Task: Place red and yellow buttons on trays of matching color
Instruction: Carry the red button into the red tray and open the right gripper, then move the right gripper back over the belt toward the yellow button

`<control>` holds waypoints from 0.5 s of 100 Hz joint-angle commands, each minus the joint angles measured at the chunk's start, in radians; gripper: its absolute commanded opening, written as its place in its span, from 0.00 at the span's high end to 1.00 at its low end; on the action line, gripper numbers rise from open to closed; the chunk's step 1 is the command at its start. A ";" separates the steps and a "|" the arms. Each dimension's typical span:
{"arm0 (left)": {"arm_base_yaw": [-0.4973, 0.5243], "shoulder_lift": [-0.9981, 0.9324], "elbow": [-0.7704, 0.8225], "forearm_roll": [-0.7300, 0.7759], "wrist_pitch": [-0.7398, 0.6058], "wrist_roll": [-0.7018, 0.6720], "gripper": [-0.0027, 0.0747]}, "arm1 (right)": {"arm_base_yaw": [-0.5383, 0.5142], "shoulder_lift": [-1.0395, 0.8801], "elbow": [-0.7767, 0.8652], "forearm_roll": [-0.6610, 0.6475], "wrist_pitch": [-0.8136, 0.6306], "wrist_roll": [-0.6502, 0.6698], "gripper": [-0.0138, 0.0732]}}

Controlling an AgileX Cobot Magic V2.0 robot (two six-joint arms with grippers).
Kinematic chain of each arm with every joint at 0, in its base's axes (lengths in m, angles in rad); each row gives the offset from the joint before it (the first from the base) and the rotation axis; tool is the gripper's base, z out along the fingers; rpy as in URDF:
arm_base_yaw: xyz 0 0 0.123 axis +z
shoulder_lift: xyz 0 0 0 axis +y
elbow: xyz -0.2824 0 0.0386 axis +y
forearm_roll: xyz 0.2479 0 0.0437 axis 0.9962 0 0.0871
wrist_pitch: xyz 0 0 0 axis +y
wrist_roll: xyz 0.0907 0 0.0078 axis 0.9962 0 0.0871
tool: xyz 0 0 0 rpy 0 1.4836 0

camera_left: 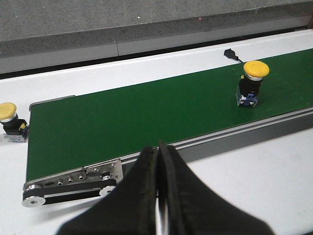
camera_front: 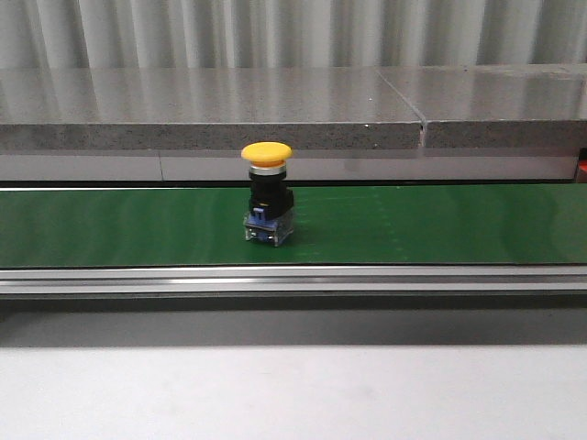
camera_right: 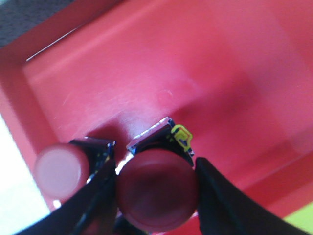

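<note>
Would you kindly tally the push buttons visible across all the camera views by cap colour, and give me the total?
Yellow buttons: 2, one on the green belt and one off the belt's end.
Red buttons: 2, one between the right gripper's fingers and one beside it, both over the red tray.
Total: 4 buttons.

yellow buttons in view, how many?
2. One yellow button stands upright on the green belt; another sits on the white table off the belt's end. More may be out of frame.
</note>
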 commanded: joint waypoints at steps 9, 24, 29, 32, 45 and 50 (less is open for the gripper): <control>-0.008 0.011 -0.023 -0.009 -0.069 0.001 0.99 | -0.007 0.007 -0.036 0.029 -0.090 0.002 0.68; -0.008 0.011 -0.023 -0.009 -0.069 0.001 0.99 | -0.007 0.039 -0.036 0.059 -0.113 0.002 0.67; -0.008 0.011 -0.023 -0.009 -0.069 0.001 0.99 | -0.007 0.042 -0.036 0.064 -0.115 0.002 0.64; -0.008 0.011 -0.023 -0.009 -0.069 0.001 0.99 | -0.007 0.043 -0.036 0.066 -0.115 0.002 0.61; -0.008 0.011 -0.023 -0.009 -0.069 0.001 0.99 | -0.007 0.043 -0.036 0.067 -0.124 0.002 0.32; -0.008 0.011 -0.023 -0.009 -0.069 0.001 0.99 | -0.007 0.042 -0.036 0.068 -0.124 0.002 0.26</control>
